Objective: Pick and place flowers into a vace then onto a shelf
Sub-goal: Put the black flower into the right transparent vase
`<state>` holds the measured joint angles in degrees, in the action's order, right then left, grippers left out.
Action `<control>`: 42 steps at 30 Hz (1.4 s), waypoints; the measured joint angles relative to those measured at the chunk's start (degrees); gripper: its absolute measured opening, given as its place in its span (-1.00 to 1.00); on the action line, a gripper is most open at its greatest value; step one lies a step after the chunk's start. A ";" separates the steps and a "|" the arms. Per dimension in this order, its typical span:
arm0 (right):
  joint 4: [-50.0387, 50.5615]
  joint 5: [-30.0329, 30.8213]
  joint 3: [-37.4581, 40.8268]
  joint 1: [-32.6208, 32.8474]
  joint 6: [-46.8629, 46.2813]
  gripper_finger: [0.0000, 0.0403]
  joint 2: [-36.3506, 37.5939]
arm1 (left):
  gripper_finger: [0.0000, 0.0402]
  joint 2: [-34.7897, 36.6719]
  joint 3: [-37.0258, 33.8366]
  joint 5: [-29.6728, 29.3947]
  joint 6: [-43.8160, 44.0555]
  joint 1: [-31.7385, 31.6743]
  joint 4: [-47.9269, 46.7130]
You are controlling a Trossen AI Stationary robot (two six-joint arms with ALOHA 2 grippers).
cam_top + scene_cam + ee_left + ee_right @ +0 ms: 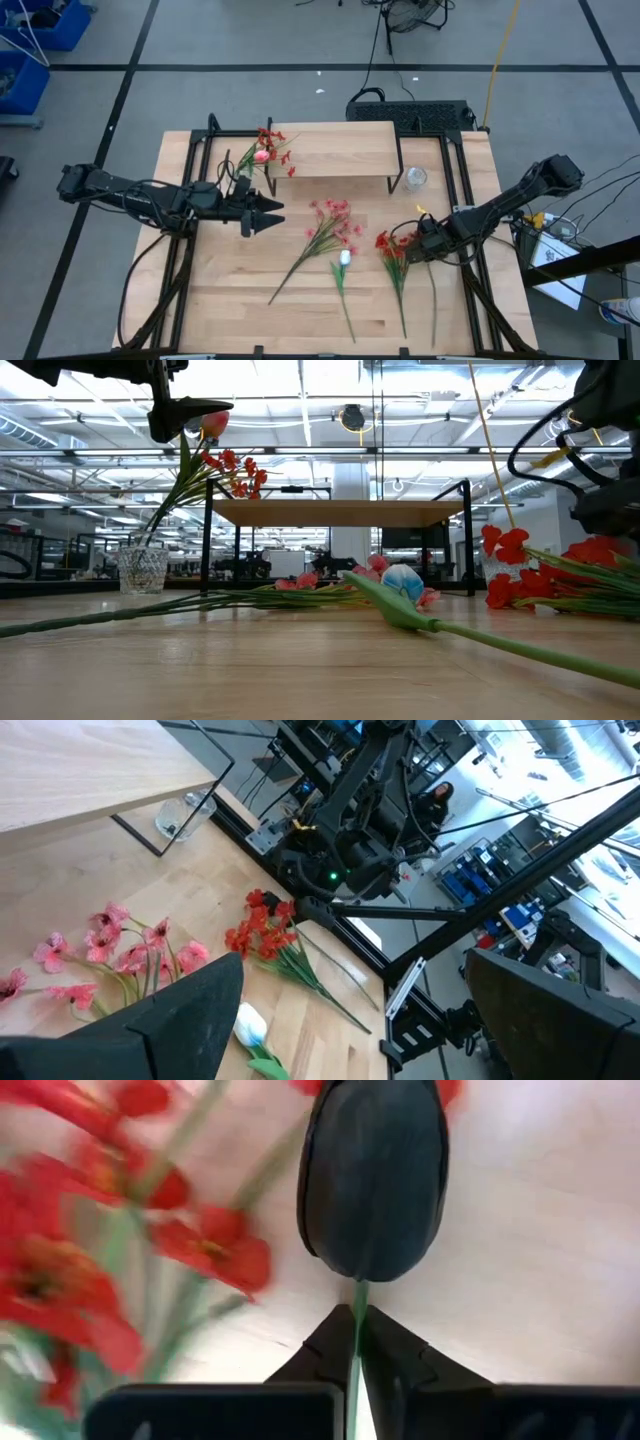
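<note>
Blue bins (25,50), floor cables (410,15)

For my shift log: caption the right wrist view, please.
Right gripper shut on a thin green stem, red flowers beside it.

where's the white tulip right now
In the high view the white tulip lies flat mid-table, between the pink spray and the red spray.

The wooden tabletop (240,290) carried a small pale shelf (335,150) on thin black legs near its far edge. A clear glass vase (141,568) with flowers stood by the shelf's left end, another small glass (414,179) by its right. A pink spray (325,235), a white tulip (343,262) and a red spray (393,258) lay flat nearer the front.
</note>
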<state>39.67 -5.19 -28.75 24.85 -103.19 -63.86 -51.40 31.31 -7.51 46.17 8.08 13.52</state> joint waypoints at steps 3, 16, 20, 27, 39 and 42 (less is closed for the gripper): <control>-0.06 0.57 0.00 0.01 -1.09 -0.98 3.03 | 0.92 0.00 0.00 -0.02 0.00 0.00 -0.09; 24.07 15.84 -13.62 -0.01 -1.19 -0.99 11.98 | 0.92 0.00 0.00 -0.04 -2.80 0.00 -0.15; 34.61 26.72 -20.59 -0.03 -0.48 -1.00 11.45 | 0.92 0.00 0.00 -0.04 -3.05 -0.17 -0.26; 46.11 43.21 -27.39 -1.51 3.24 -1.00 11.41 | 0.92 0.00 0.00 -0.02 -3.74 -0.17 -0.42; 40.52 65.27 -34.11 -12.10 34.64 -1.00 11.43 | 0.92 0.02 -0.02 -0.86 -1.26 -0.17 -0.03; 36.39 68.52 -34.53 -15.43 44.15 -1.00 11.61 | 0.92 0.02 -0.02 -1.93 -0.69 -0.17 -0.02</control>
<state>76.05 63.33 -63.29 9.42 -59.04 -52.24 -51.37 31.29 -9.44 45.48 7.90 13.50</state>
